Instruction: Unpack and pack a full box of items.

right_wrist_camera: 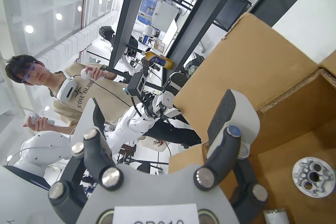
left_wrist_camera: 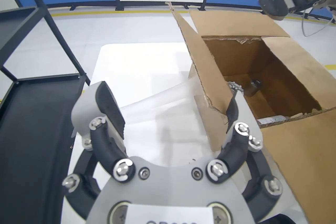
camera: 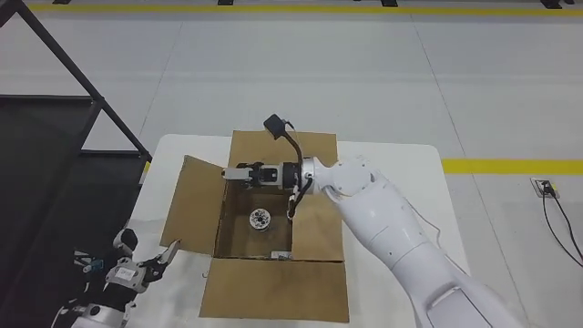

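Nearest the robot, the left gripper (left_wrist_camera: pixel 170 101) hangs over the near left corner of the table (camera: pixel 401 169). Its claw is spread wide and empty, with one fingertip just beside a flap corner of the open cardboard box (camera: pixel 273 292). On the box floor lies a round metal part (right_wrist_camera: pixel 311 177) (toothed, with holes), and a small white item (camera: pixel 281 256) sits by the near wall. Farther off, the right gripper (camera: pixel 235 173) hovers above the box's far left corner, fingers apart, holding nothing.

Left hand (left_wrist_camera: pixel 170 99), right hand (right_wrist_camera: pixel 161 104): both spread
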`<state>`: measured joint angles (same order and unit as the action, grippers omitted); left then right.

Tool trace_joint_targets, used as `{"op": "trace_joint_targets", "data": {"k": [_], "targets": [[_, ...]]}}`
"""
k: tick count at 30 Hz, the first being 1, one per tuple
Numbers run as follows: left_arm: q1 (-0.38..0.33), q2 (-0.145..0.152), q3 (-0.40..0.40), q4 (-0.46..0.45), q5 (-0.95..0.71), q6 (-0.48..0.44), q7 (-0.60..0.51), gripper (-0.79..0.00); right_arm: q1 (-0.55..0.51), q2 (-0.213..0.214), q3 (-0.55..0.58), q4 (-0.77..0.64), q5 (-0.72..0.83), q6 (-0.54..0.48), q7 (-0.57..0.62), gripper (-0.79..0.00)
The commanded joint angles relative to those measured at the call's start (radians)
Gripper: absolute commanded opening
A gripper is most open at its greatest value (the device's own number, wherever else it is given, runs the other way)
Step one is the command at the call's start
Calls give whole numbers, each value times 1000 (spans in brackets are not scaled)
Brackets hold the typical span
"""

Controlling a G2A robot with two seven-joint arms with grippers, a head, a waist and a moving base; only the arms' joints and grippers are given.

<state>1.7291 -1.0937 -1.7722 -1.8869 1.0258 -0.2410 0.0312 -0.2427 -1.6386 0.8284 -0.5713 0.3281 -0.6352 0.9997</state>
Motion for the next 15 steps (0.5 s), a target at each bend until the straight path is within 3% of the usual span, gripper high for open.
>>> {"op": "trace_joint_targets", "data": {"k": [1, 15], "targets": [[0, 0, -5, 18, 0, -2, -15, 0, -7, 10, 19, -3, -2, -6, -2, 0], [-50, -1, 3, 135, 17, -9, -101, 0, -95, 82, 132, -120, -44, 15, -8, 0]]}}
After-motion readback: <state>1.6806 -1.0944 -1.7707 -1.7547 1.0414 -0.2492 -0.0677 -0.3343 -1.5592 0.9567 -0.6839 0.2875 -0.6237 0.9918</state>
